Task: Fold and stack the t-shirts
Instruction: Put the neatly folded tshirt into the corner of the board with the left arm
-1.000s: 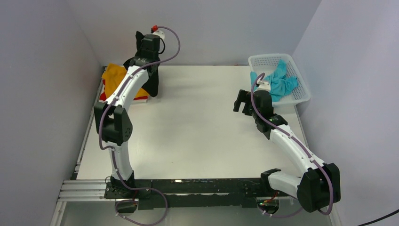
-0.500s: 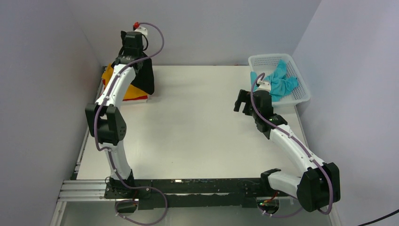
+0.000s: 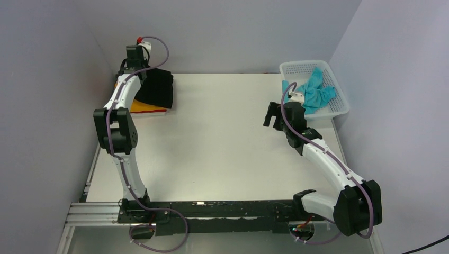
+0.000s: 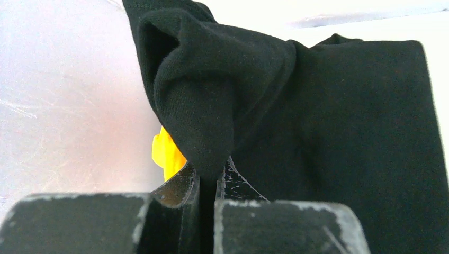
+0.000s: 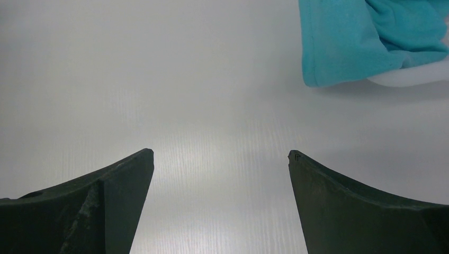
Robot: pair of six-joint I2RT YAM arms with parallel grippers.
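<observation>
Top view: the left gripper is way out in the far left corner of the table. The black t-shirt lies just to its right, draped over the orange t-shirt, with a sliver of the red t-shirt peeking out underneath. The black one looks like a folded slab, its long side running far to near. The right gripper hangs well apart, over toward the basket holding the turquoise t-shirt, so whatever comes next on the black shirt is probably the left arm's job.

Left wrist view: the jaws are clamped on a pinched-up ridge of black cloth, and the rest of the shirt spreads flat ahead and to the right. A bit of orange shows to the left of the pinch. Probably just a let-go once that edge sits flat.

Right wrist view: the jaws are spread wide with nothing between them, only bare table below. The turquoise cloth hangs over the basket rim at the far right.
</observation>
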